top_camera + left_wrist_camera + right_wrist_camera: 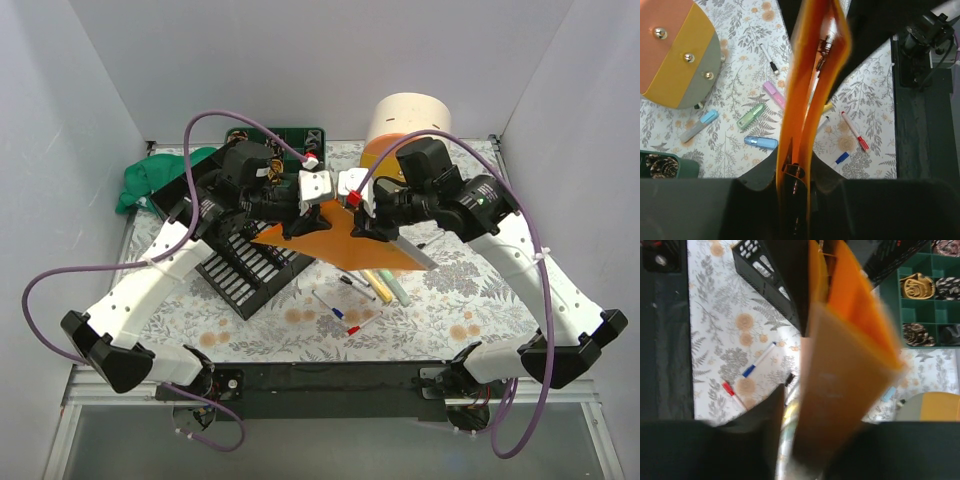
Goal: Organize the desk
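Left gripper point(795, 176) and right gripper point(815, 432) both pinch the thin orange plastic folder point(320, 245) over the floral-print desk point(450, 300). Folder looks light, floppy, kinda slick, so edge grips seem best.

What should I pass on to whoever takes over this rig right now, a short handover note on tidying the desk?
The left gripper is shut on the flat orange plastic folder.
The right gripper is shut on the same edge, just beside the left one, though its wrist view is blurred.
The folder hangs in the air above the floral-print desk, by the right side of the black wire-mesh file rack.
Done: folder lifted, not yet in the rack.
Left: probably file the folder, then gather the loose pens and pastel highlighters on the desk. The green compartment tray stands at the back.
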Robot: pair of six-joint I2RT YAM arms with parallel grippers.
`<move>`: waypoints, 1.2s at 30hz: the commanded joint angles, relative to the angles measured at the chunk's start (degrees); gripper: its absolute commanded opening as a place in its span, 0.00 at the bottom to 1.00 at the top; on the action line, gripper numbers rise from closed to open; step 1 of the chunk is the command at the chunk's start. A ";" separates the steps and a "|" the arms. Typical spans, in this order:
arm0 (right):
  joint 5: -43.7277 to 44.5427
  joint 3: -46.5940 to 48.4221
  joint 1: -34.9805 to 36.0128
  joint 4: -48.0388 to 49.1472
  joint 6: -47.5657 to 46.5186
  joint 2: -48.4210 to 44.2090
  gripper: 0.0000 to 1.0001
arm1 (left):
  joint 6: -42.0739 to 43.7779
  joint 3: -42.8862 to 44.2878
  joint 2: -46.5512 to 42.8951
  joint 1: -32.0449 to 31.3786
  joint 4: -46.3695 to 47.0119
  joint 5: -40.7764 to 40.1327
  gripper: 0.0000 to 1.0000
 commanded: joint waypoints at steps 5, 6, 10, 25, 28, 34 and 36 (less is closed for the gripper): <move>-6.06 2.55 0.74 -3.28 -2.56 -0.74 0.01 | 0.24 0.40 -5.46 0.05 0.90 -2.66 0.00; -6.67 2.90 0.65 -3.28 -2.91 -1.27 0.01 | -0.64 0.13 -5.99 0.05 1.69 -3.10 0.00; -6.07 4.48 0.74 -1.80 -3.62 -2.85 0.01 | -7.48 -4.77 -13.43 0.05 10.62 -9.06 0.77; -2.99 9.66 0.65 31.60 25.89 -0.77 0.01 | -31.05 -9.53 -37.01 0.05 28.76 -30.17 0.98; -2.37 13.62 0.65 37.22 33.98 3.37 0.01 | -32.37 -12.87 -41.76 0.05 29.82 -31.23 0.98; 4.46 20.21 3.02 41.11 44.19 10.05 0.01 | -34.48 -20.16 -49.50 0.05 29.12 -35.36 0.98; 9.29 20.66 4.60 41.19 44.54 11.20 0.01 | -34.57 -20.96 -51.16 -0.04 29.03 -36.06 0.98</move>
